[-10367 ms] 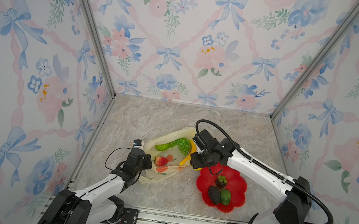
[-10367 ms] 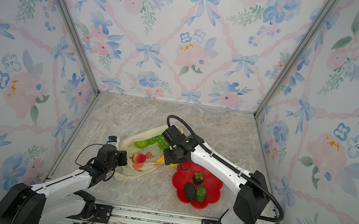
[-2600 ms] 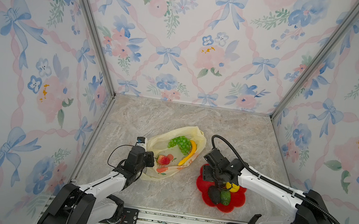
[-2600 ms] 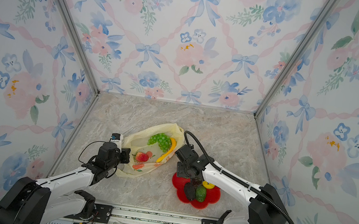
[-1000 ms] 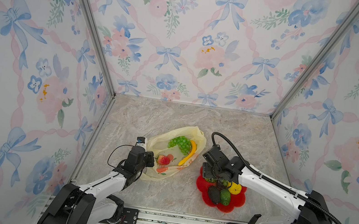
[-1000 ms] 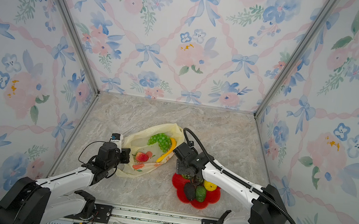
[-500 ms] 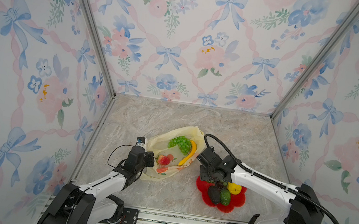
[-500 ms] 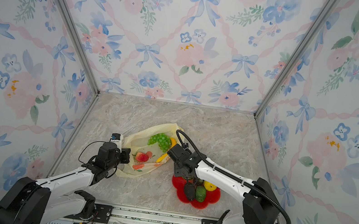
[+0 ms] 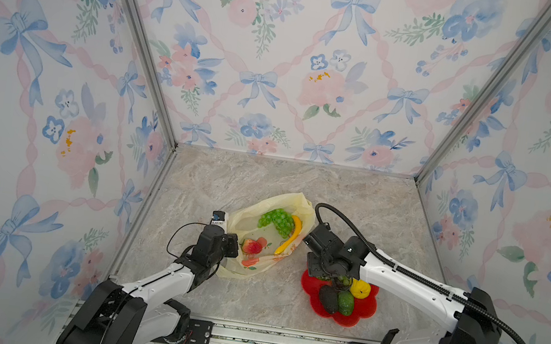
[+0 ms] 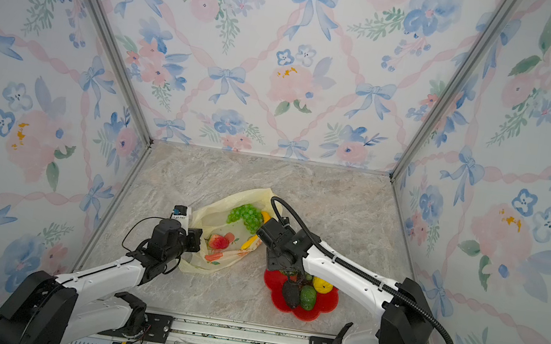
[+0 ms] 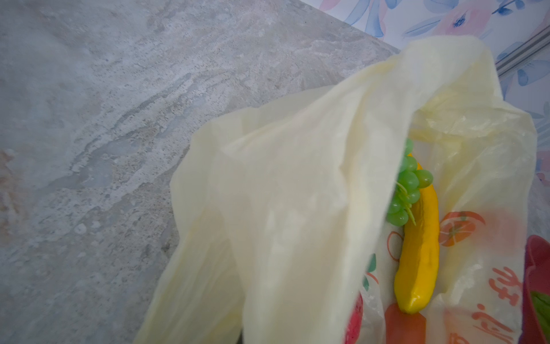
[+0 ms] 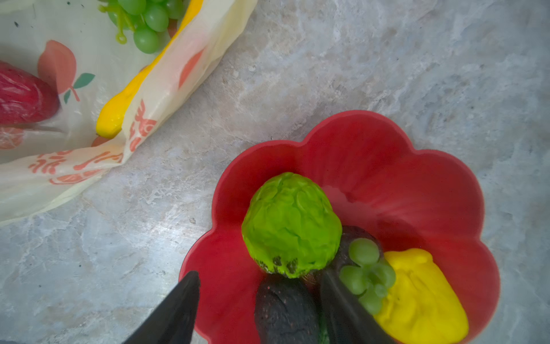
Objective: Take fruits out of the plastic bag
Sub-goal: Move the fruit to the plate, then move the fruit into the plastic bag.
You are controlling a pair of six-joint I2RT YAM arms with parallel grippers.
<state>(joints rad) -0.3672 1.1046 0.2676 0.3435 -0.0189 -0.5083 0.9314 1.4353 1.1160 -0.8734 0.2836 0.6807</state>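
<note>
The plastic bag [image 9: 241, 219] lies just beside the red plate [image 9: 364, 309], with the grape bunch [image 9: 276, 220], banana [image 9: 290, 240] and strawberry [image 9: 250, 246] inside it. The left gripper [image 9: 231, 243] pinches the bag's edge on the side far from the plate. The right wrist view shows the right gripper [image 12: 259, 277] spread apart over the plate, above the avocado [image 12: 285, 312], near the bumpy green fruit [image 12: 291, 223], lemon [image 12: 416, 295] and a few loose grapes [image 12: 369, 271].

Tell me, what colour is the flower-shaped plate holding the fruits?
Red all over. The glossy flower-shaped plate shows best in the right wrist view.
</note>
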